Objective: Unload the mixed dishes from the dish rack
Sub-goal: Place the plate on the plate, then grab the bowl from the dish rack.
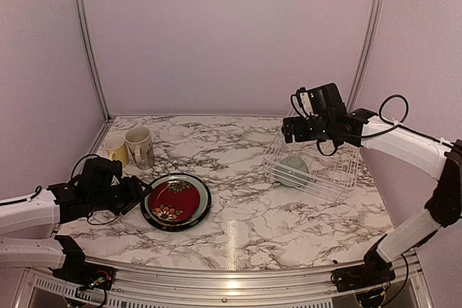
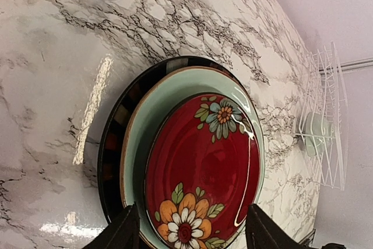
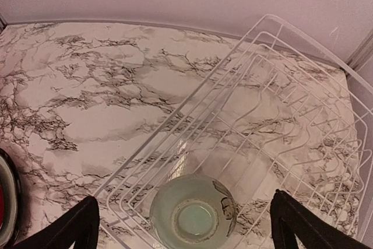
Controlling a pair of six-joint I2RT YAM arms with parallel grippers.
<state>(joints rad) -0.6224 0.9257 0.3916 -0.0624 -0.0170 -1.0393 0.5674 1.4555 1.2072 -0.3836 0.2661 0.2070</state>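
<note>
The red flower plate (image 2: 201, 167) lies stacked on the pale-green plate and a black one (image 2: 137, 126) at the table's front left (image 1: 175, 201). My left gripper (image 2: 192, 238) is open at the stack's left edge, holding nothing. The yellow mug (image 1: 115, 149) and the cream printed mug (image 1: 140, 146) stand behind it. The white wire dish rack (image 1: 325, 171) sits at the right with the pale-green bowl (image 3: 192, 217) upside down in its near corner. My right gripper (image 3: 186, 232) hovers wide open above the bowl (image 1: 294, 135).
Marble tabletop (image 1: 245, 207) with lilac walls at the back and sides. In the left wrist view the rack (image 2: 327, 115) stands far beyond the plates. A plate's edge (image 3: 6, 202) shows at the left of the right wrist view.
</note>
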